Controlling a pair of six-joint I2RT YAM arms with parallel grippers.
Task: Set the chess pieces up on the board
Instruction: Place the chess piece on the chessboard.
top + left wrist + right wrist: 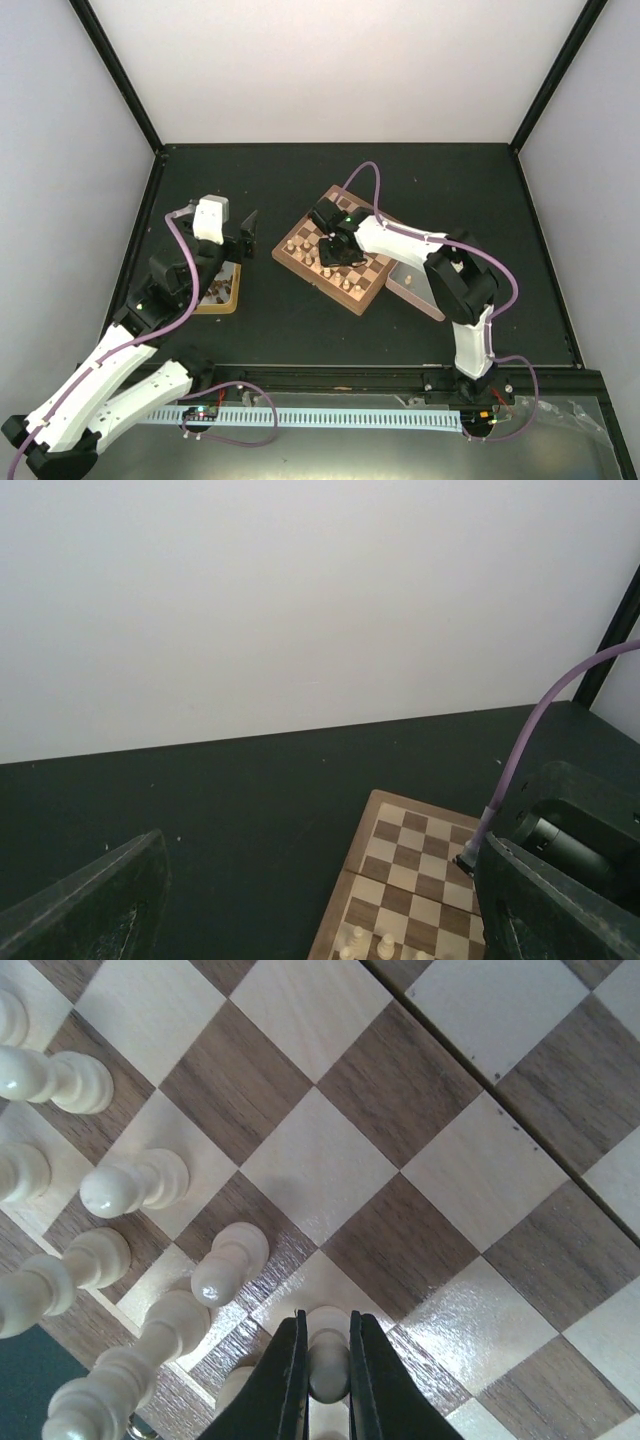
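The board (335,262) lies tilted in the middle of the table, with several pale chess pieces (312,256) along its near-left side. My right gripper (327,1370) hangs straight over the board, shut on a pale pawn (328,1358) whose base rests on a light square. Beside it stand more pale pieces (225,1265), in rows at the left of the right wrist view. My left gripper (243,232) floats above the table left of the board, its fingers (90,905) spread wide and nothing between them. The board's corner (405,880) shows in the left wrist view.
A yellow-wood tray (222,288) with dark pieces sits under my left arm. A pale tray (415,285) lies against the board's right side beneath my right arm. A black frame and white walls close in the table.
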